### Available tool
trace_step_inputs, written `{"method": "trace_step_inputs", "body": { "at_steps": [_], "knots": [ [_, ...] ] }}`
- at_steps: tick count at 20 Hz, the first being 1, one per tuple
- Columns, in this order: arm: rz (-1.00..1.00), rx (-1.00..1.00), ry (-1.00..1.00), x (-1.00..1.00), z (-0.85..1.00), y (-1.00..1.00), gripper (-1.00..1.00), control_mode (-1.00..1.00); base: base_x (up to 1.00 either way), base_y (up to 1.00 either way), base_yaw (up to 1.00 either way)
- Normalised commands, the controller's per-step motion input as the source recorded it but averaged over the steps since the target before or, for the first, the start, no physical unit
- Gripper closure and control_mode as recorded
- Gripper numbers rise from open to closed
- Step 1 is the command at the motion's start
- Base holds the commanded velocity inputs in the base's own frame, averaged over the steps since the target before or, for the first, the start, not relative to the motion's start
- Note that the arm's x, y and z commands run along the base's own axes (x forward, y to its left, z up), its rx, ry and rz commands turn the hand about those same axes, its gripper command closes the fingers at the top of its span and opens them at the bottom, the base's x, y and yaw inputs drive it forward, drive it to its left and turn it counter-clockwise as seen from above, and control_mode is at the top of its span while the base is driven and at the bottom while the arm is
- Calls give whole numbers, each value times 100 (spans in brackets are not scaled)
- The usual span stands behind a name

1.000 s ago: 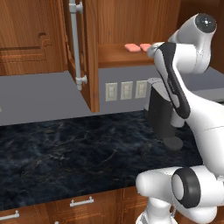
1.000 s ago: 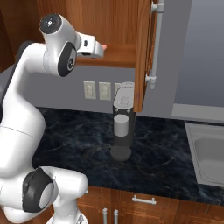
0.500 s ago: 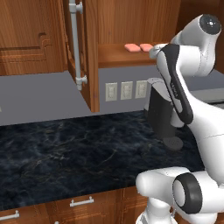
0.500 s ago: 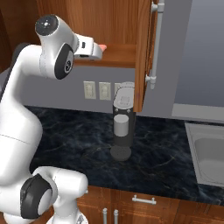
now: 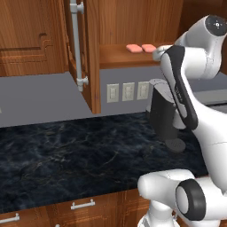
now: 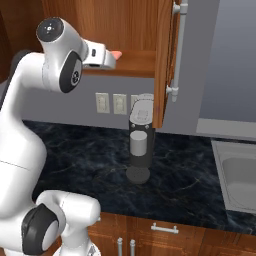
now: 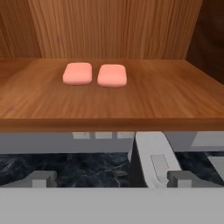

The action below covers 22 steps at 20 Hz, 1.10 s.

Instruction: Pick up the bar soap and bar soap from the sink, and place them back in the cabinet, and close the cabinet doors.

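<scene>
in the hand view two salmon-pink bars lie side by side on the cabinet's wooden shelf (image 7: 109,103), just beside each other with a small gap between them: the left bar soap (image 7: 78,73) at about 11 o'clock of the frame, the right bar soap (image 7: 112,75) at 12 o'clock. the gripper (image 7: 109,178) sits at 6 o'clock, its finger tips (image 7: 41,178) spread wide apart with nothing between them, below the shelf's front edge. under the shelf stands a dark coffee machine (image 7: 146,159) on the black marble counter (image 7: 65,168). from the left base view the open cabinet door (image 5: 91,57) with its silver bar handle (image 5: 76,42) hangs at 11 o'clock. from the right base view the sink (image 6: 239,177) lies at 3 o'clock.
</scene>
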Motion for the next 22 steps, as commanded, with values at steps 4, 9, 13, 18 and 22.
{"method": "trace_step_inputs", "body": {
  "at_steps": [4,9,13,18,22],
  "knots": [
    [0,0,0,-31,0,0,-100,-100,0,0,0],
    [0,0,0,-31,0,0,-100,-100,0,0,0],
    [0,0,0,-28,0,0,-100,-100,0,0,0],
    [0,0,0,-27,0,0,-100,-100,0,0,0],
    [0,0,0,-21,0,0,-100,-100,0,0,0]
  ]
}}
